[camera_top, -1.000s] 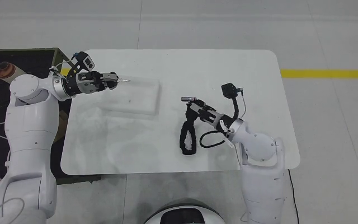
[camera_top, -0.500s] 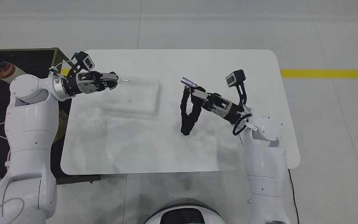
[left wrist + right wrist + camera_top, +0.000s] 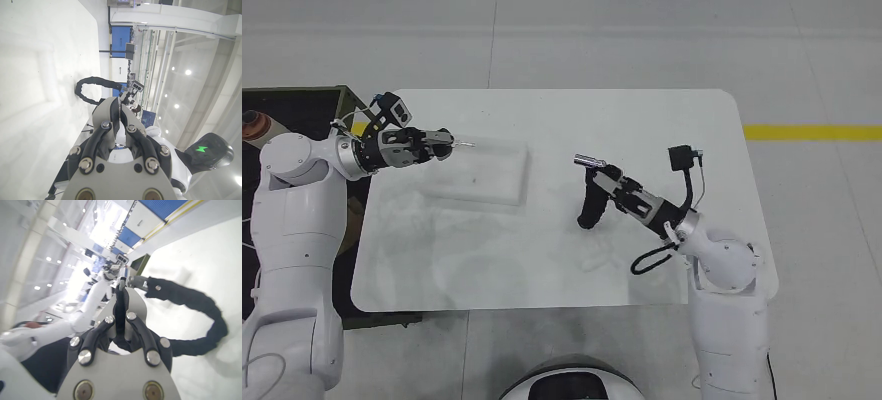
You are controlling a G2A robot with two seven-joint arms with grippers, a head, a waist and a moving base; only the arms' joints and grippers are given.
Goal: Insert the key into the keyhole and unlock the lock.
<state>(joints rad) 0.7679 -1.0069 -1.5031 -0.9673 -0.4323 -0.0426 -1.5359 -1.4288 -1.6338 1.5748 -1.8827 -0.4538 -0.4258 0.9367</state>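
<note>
At the table's left edge my left gripper [image 3: 445,141] is shut on a small silver key [image 3: 464,144], whose tip points toward the table's middle. From the left wrist the key [image 3: 119,111] is a thin metal edge pinched between the pads. Over the right half of the table, my right gripper [image 3: 600,180] is shut on a cable lock. The lock's black fabric-sleeved loop [image 3: 592,207] hangs down to the tabletop, and its silver cylinder end [image 3: 589,160] points toward the left arm. In the right wrist view the gripper [image 3: 121,289] clamps the sleeve, with the loop [image 3: 211,308] beside it.
A low white pad [image 3: 482,175] lies on the white table [image 3: 662,110] between the two arms, under the key's tip. A dark cart [image 3: 292,105] stands off the table's left edge. A yellow line [image 3: 812,131] marks the floor at the right.
The right arm swung the lock up toward the left arm, then drew it back to the right and holds it higher than before; the loop now looks shorter. The left arm and key have stayed put.
</note>
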